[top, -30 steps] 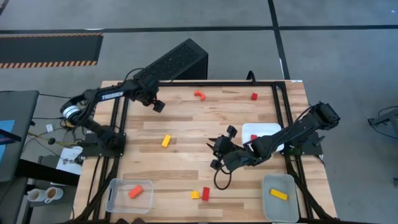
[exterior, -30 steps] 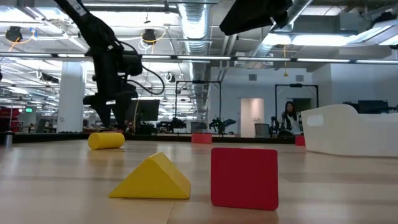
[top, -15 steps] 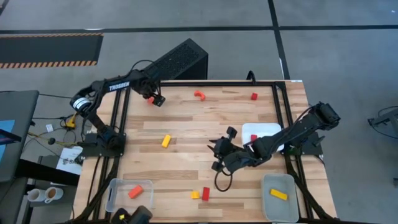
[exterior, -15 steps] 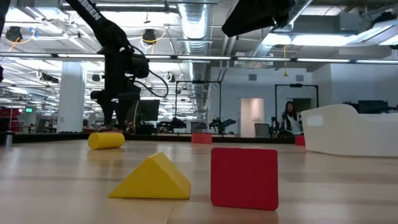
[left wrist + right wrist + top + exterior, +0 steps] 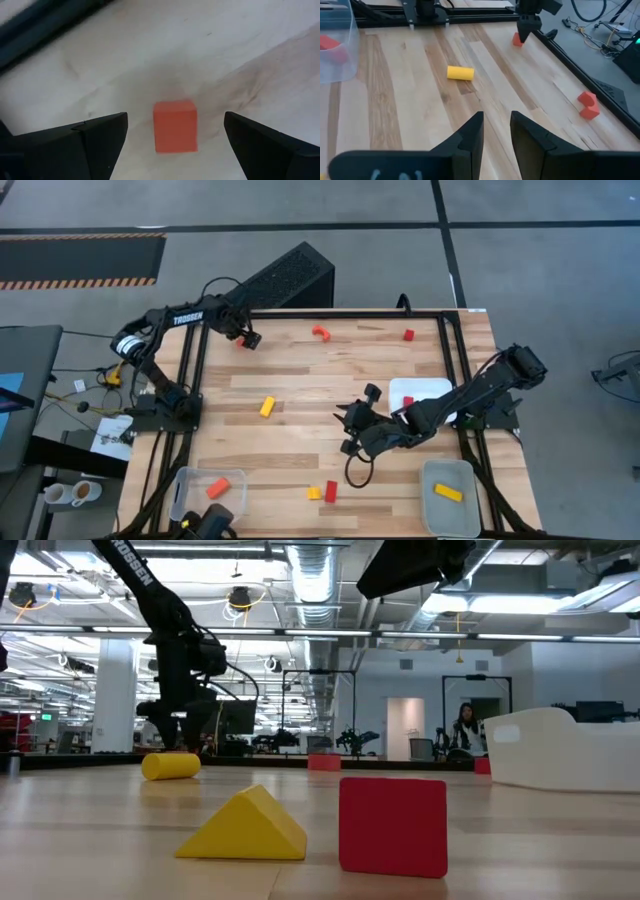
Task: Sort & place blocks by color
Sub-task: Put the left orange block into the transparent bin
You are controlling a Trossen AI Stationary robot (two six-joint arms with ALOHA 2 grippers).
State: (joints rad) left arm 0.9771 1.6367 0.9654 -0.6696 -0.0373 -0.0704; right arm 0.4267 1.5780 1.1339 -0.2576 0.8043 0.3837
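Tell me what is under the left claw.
An orange cube sits on the table below the open left claw, between its fingers but untouched. From above, the claw covers most of the cube.

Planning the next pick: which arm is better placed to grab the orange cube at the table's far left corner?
Left. The left gripper hangs open straddling the orange cube; the right gripper sits mid-table, far away.

Left end effector (image 5: 247, 338) spread wide; right end effector (image 5: 349, 429) nearly closed.

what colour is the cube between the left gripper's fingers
Orange-red; the cube shows best in the left wrist view, between the open left gripper.
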